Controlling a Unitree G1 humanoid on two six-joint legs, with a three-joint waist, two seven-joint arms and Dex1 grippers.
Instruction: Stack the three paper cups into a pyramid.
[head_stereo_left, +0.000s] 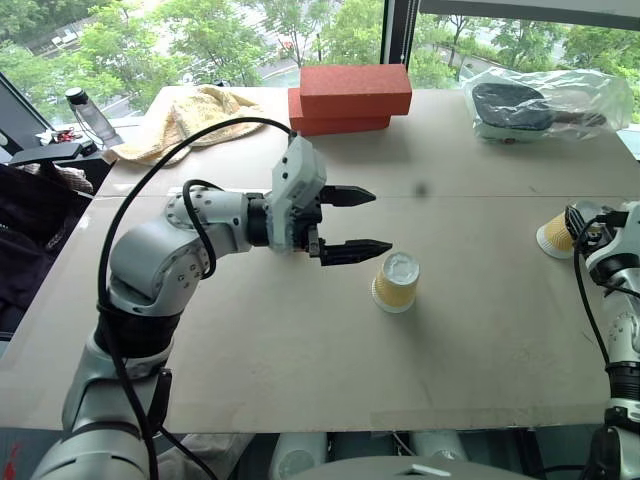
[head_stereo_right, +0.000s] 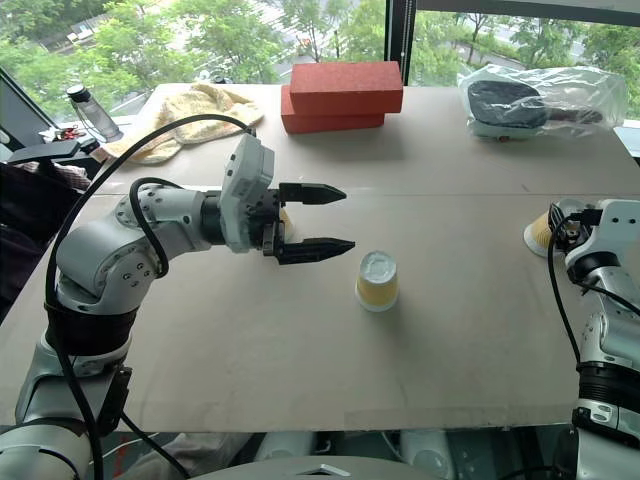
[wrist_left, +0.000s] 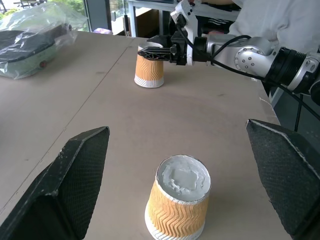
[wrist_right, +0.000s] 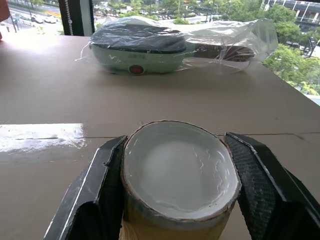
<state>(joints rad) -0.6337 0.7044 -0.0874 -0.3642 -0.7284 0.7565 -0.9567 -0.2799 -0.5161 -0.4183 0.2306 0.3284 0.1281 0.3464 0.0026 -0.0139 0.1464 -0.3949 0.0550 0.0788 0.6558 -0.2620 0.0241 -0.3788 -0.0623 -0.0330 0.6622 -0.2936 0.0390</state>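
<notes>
Pads (wrist_right: 107, 187) of the right gripper (wrist_right: 177, 185) clamp an upturned cup (wrist_right: 175, 170), already ovalled, so harder squeezing could crumple it; left gripper (head_stereo_left: 355, 222) gapes wide, empty.

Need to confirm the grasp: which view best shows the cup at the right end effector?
Right wrist view: the cup sits upside down, squeezed between both fingers. Left wrist view shows it distantly; eye views catch just its edge.

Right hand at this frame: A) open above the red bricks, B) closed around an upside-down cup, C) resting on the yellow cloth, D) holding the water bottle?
B: the right hand has both fingers pressed on the sides of an upside-down paper cup on the table.
</notes>
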